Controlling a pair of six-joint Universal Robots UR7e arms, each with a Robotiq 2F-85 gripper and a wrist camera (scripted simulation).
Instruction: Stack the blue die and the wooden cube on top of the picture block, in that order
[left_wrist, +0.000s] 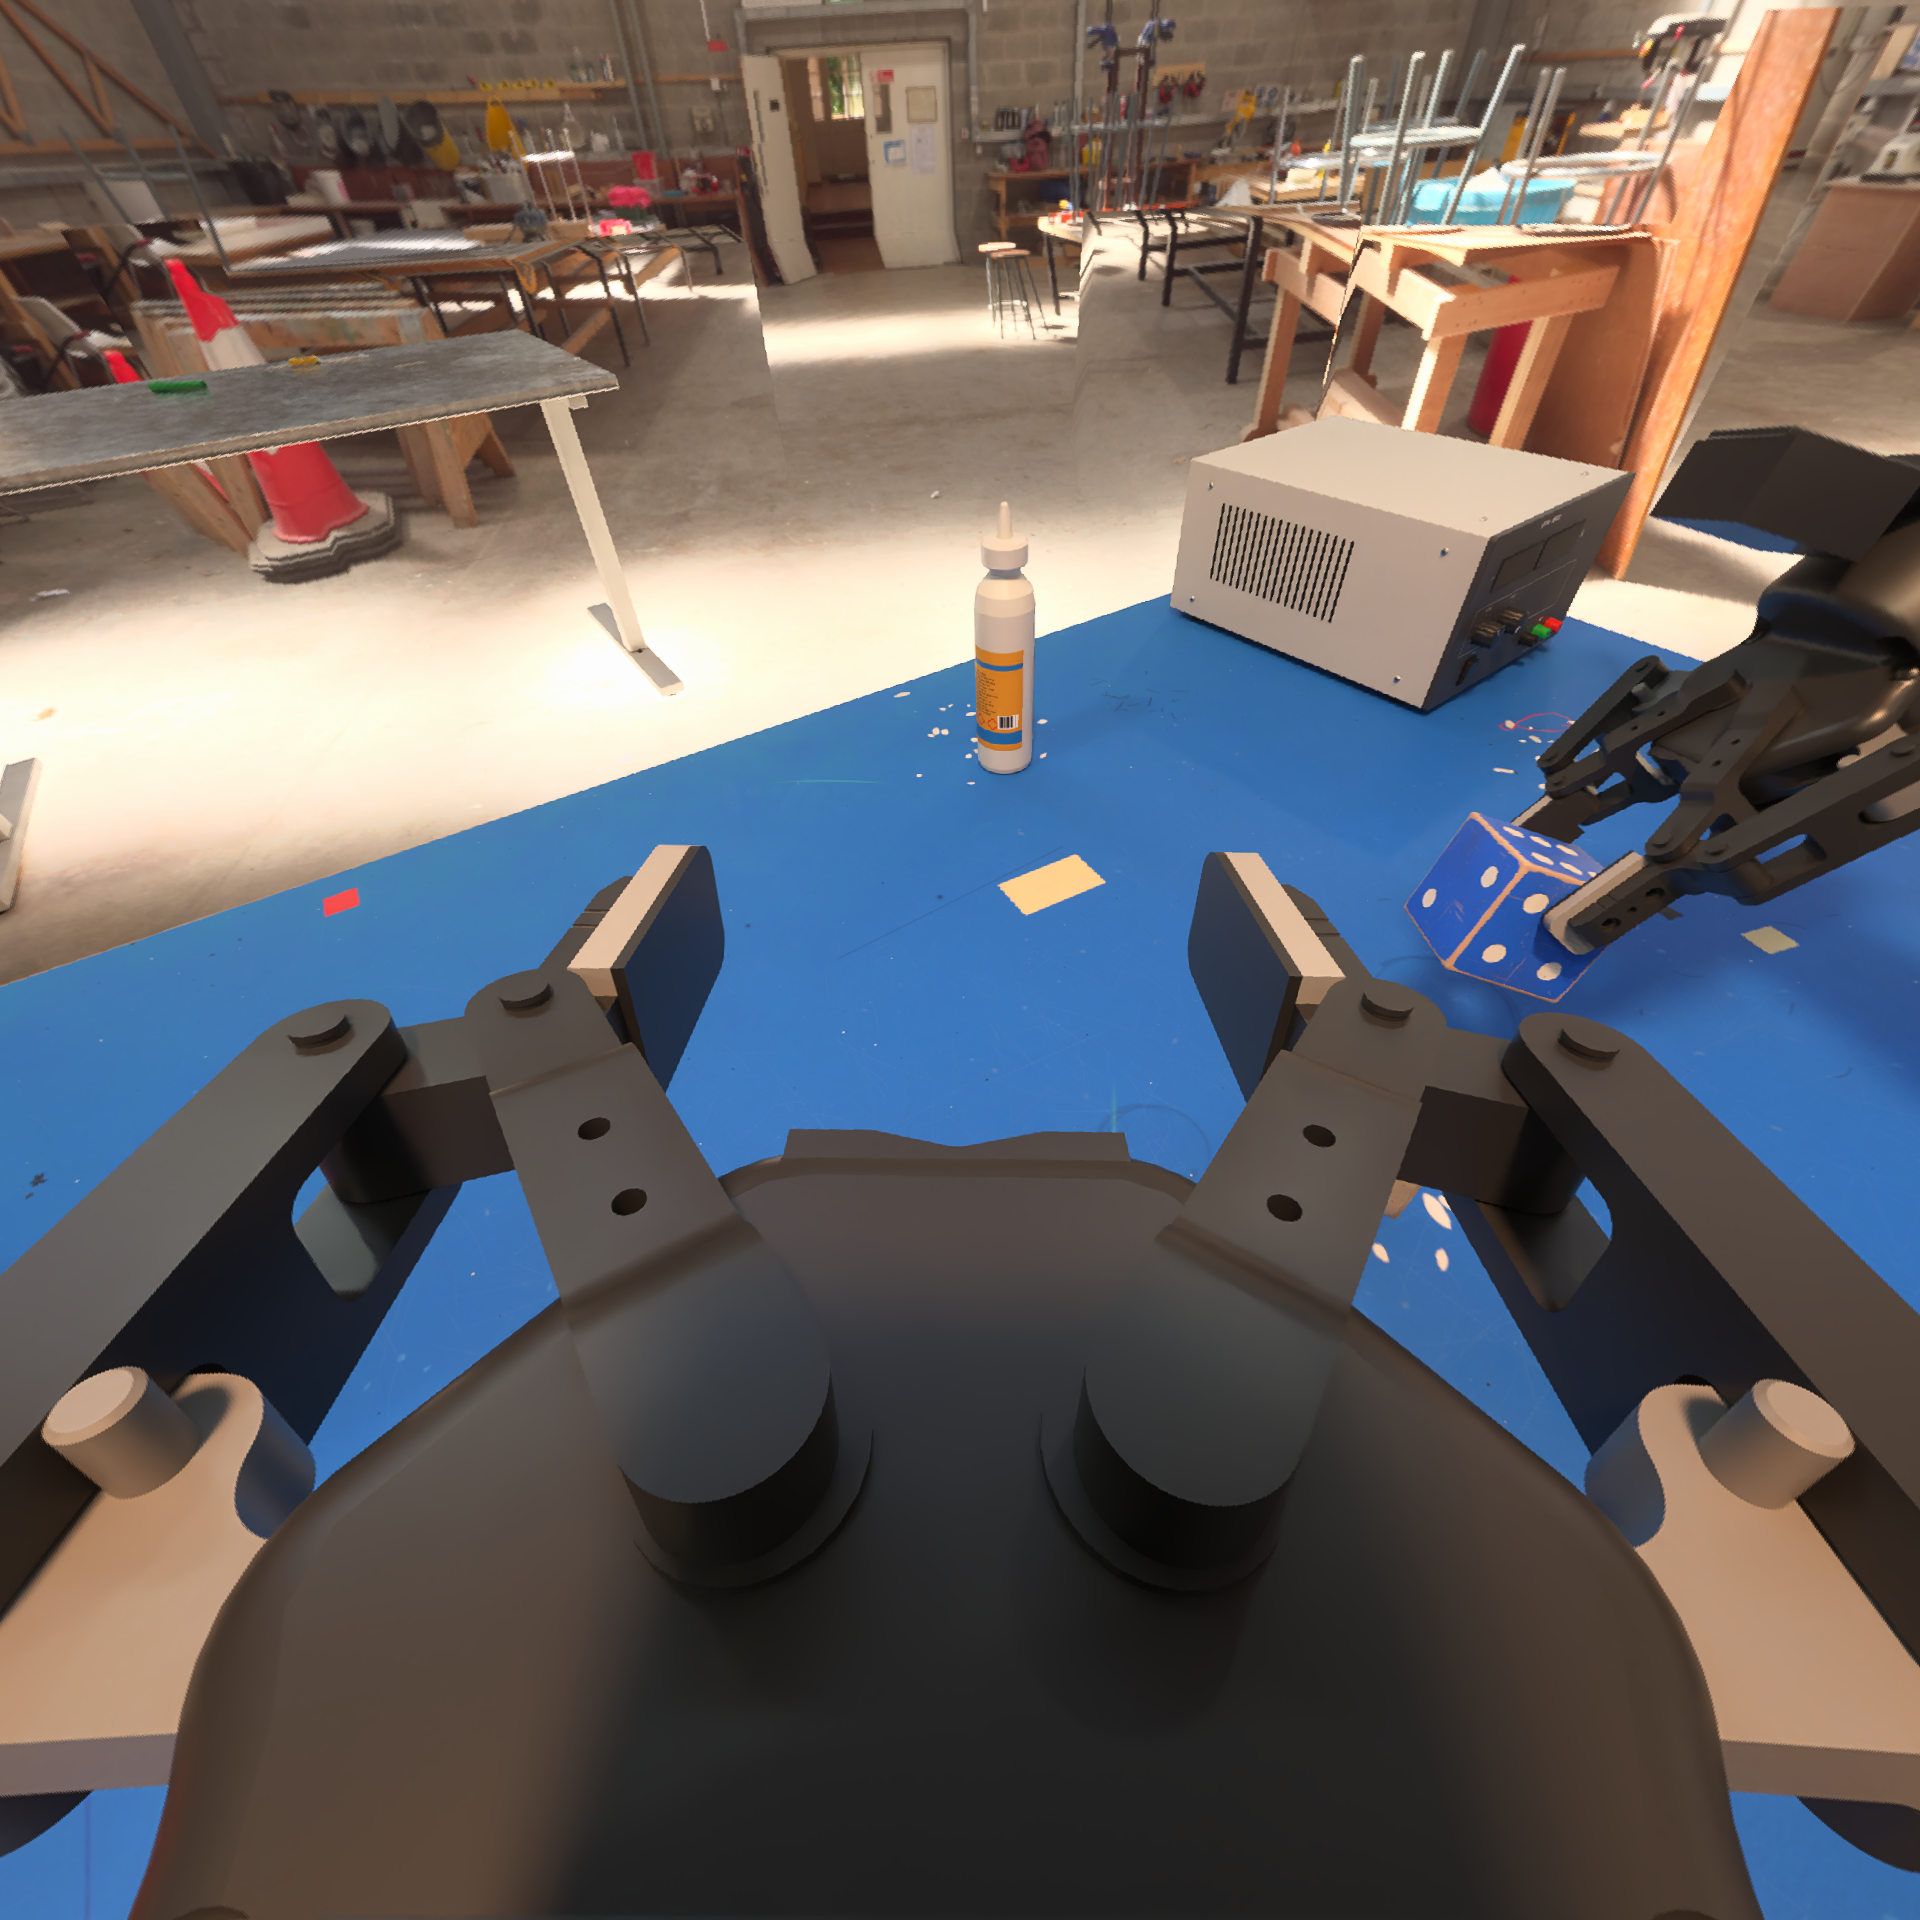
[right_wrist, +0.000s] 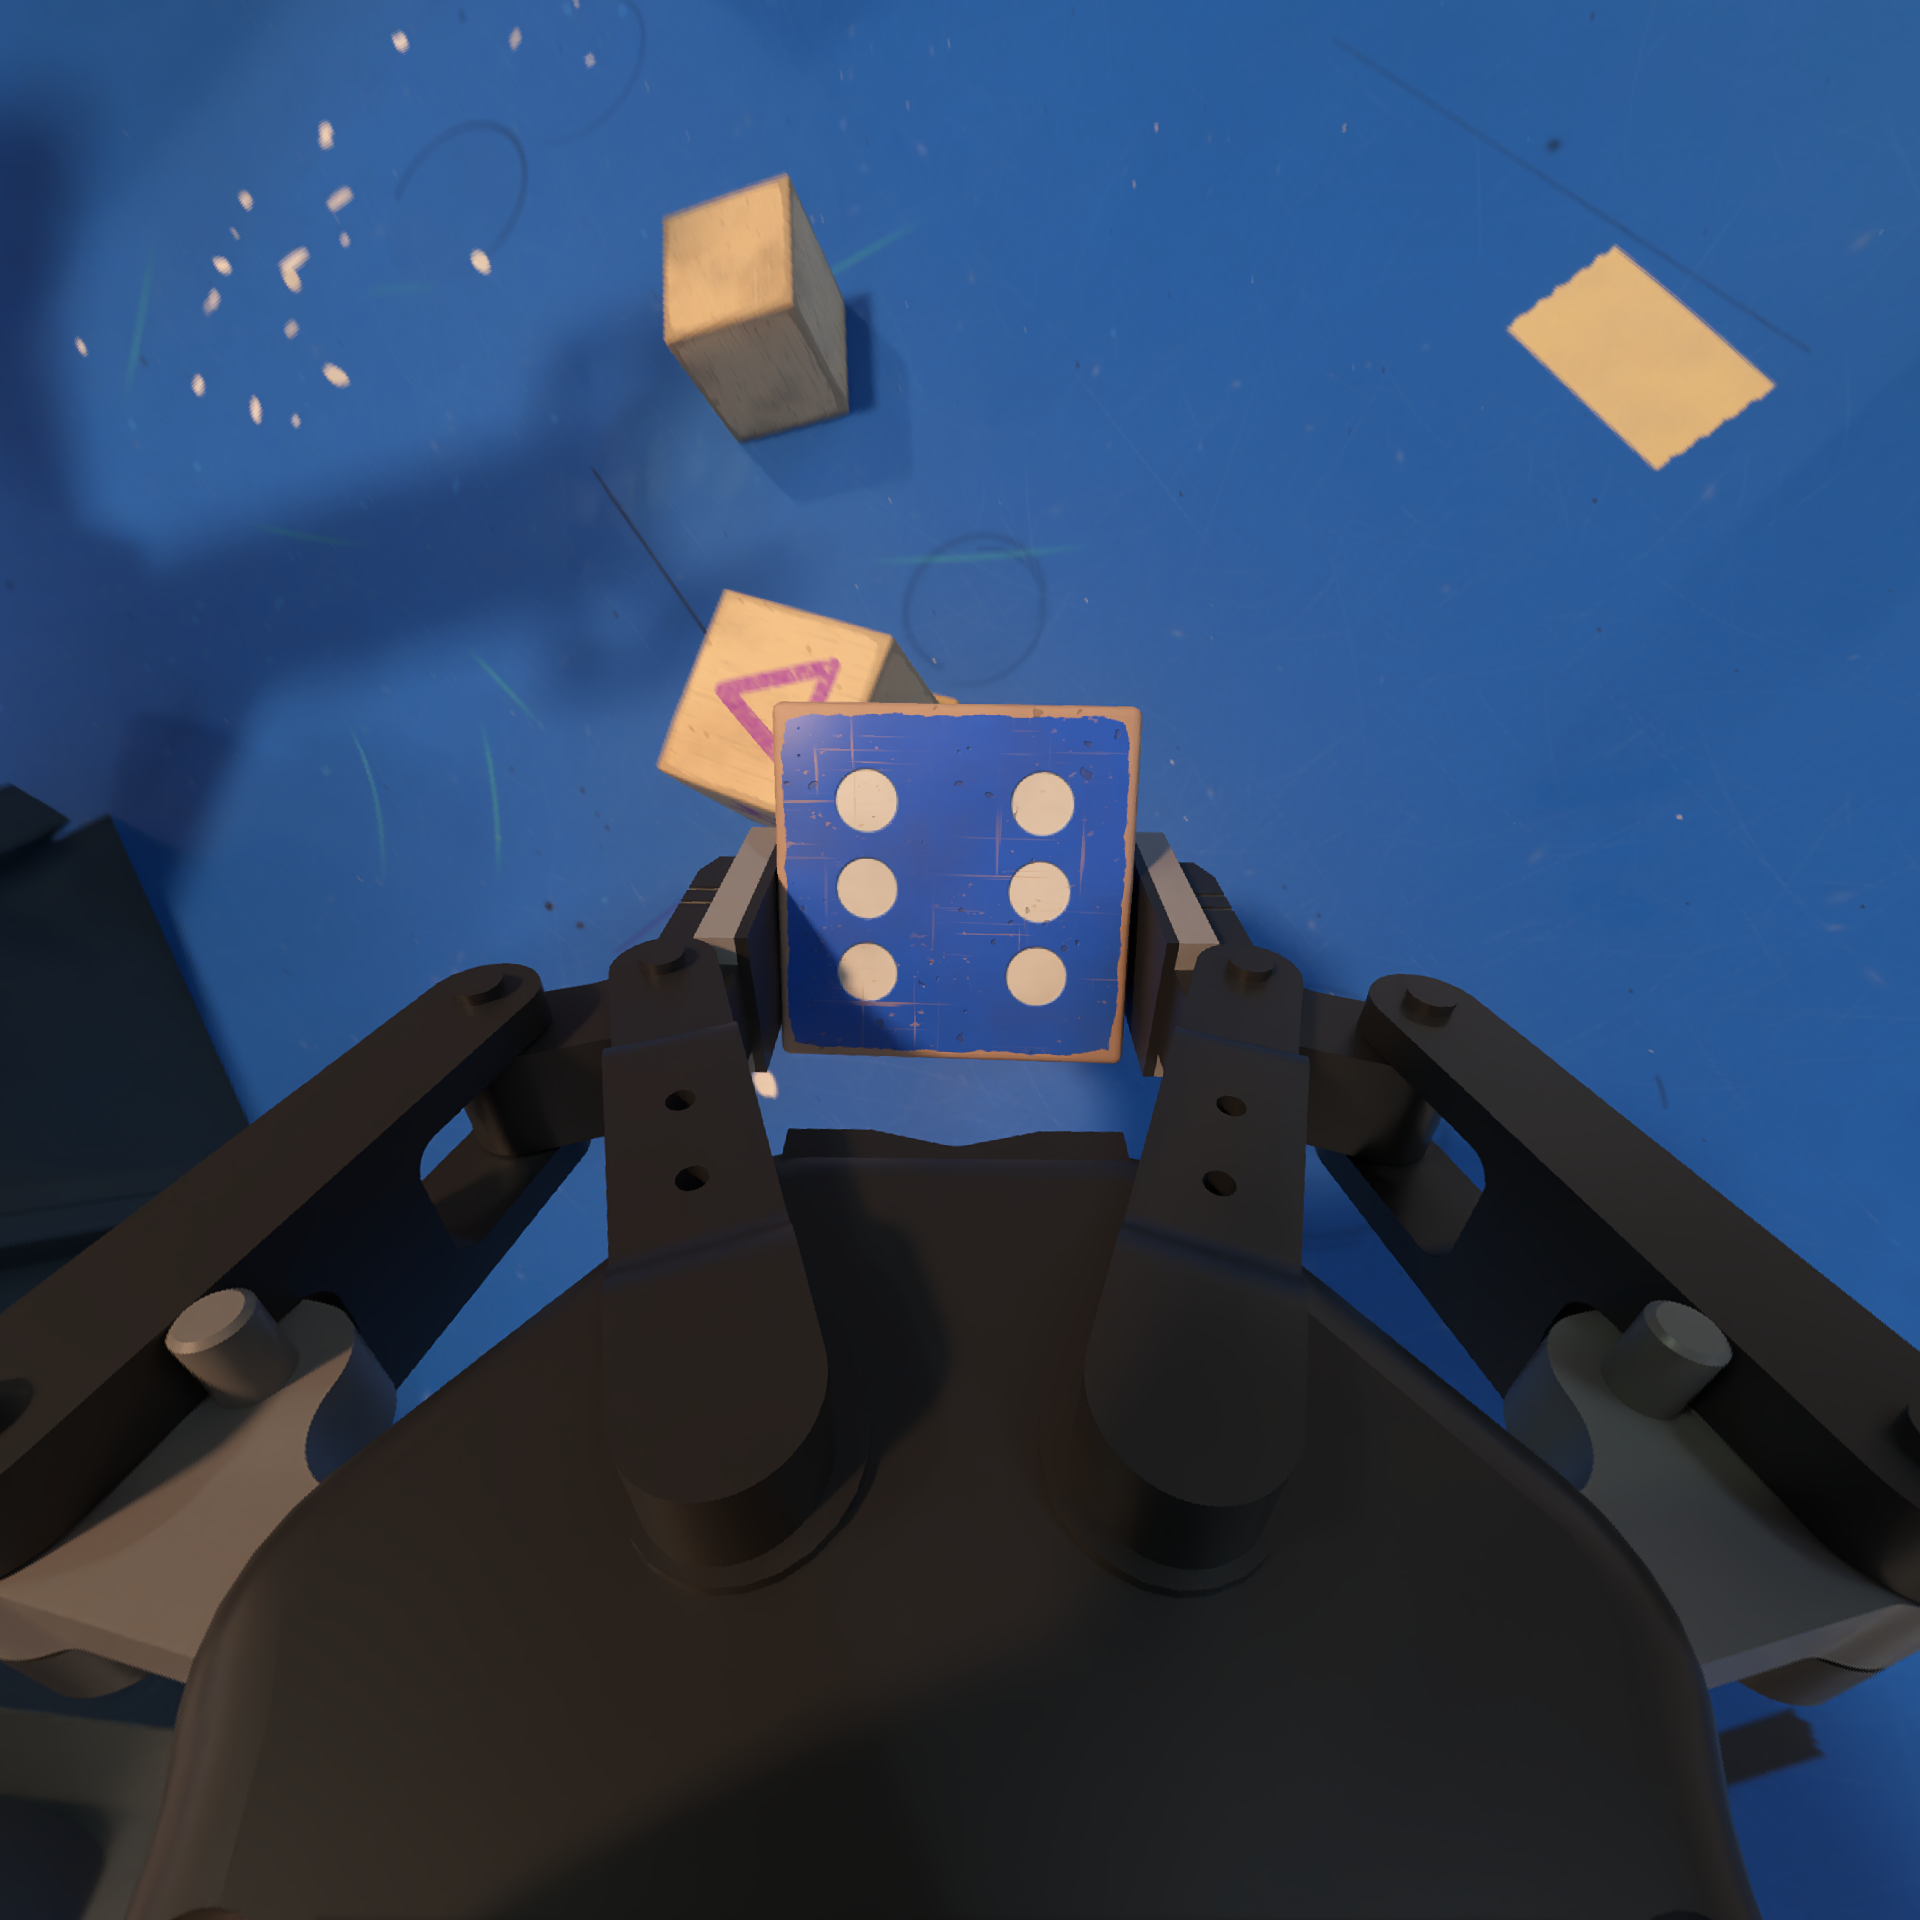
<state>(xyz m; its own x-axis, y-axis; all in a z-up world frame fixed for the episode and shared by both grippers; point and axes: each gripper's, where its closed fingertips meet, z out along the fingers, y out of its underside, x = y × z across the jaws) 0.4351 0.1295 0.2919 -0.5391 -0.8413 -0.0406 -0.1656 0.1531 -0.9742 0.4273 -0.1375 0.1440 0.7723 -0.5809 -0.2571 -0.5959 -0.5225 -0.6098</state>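
Note:
My right gripper (right_wrist: 956, 914) is shut on the blue die (right_wrist: 954, 883), its face with several white dots toward the camera. It holds the die above the table, over the near corner of the picture block (right_wrist: 748, 707), a pale wooden block with a purple triangle outline. The plain wooden cube (right_wrist: 753, 307) stands farther off on the blue table. In the left wrist view the right gripper (left_wrist: 1558, 894) holds the blue die (left_wrist: 1486, 914) tilted at the right. My left gripper (left_wrist: 956, 935) is open and empty above the table.
A white glue bottle (left_wrist: 1004, 665) stands near the table's far edge. A grey vented box (left_wrist: 1382, 551) sits at the far right. A yellow tape patch (left_wrist: 1051, 883) also shows in the right wrist view (right_wrist: 1642, 358). A red patch (left_wrist: 341, 902) lies at the left edge.

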